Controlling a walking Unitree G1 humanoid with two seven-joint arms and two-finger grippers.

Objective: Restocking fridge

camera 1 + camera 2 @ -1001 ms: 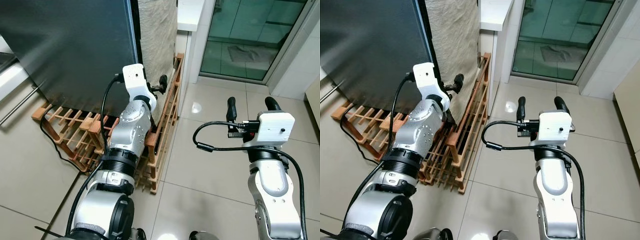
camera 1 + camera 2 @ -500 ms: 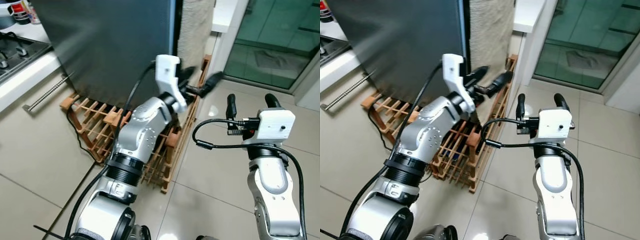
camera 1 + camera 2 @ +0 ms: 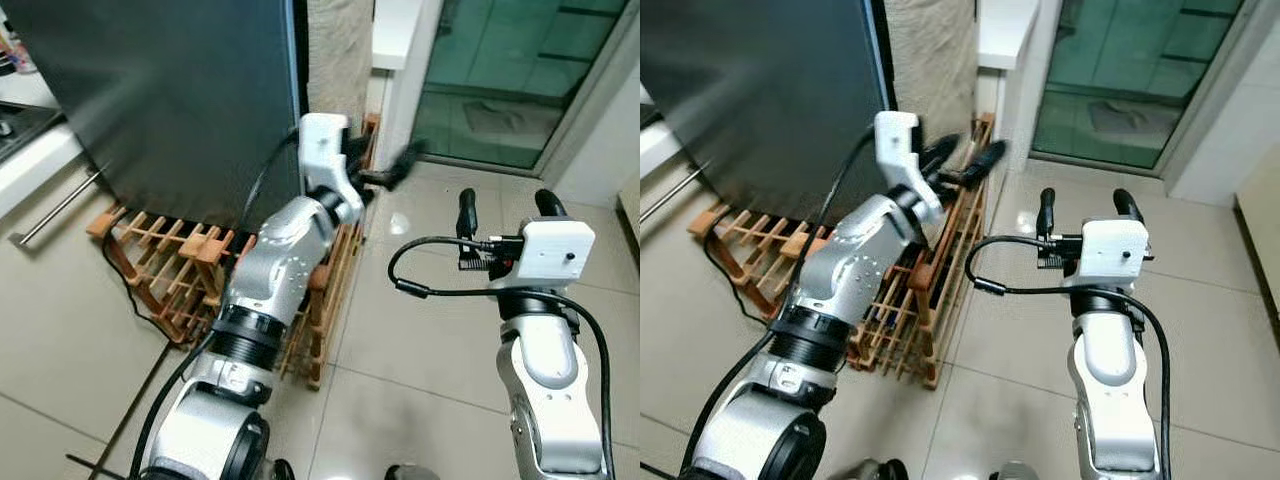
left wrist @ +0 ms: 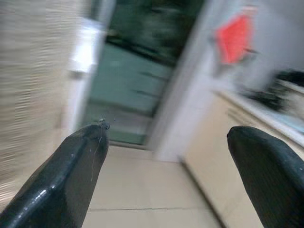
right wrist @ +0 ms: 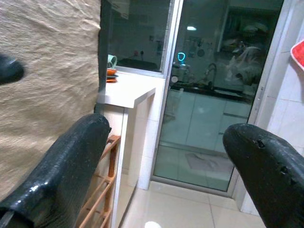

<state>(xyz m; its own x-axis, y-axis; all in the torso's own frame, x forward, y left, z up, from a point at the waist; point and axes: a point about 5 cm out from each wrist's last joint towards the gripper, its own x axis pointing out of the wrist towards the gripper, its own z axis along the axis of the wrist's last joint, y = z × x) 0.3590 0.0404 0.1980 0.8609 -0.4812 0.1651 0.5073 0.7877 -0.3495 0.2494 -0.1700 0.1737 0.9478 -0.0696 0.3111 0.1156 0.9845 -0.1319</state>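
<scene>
Both pincers were spread empty: left pincer [image 3: 962,160] reached beside the dark fridge [image 3: 170,95]'s door edge; right pincer [image 3: 502,203] hovered over floor tiles. Hooking that edge squarely would serve best.

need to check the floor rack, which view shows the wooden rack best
The left eye view: the wooden rack spreads along the dark fridge's base. The right eye view shows it similarly; the right wrist view catches a corner.
</scene>
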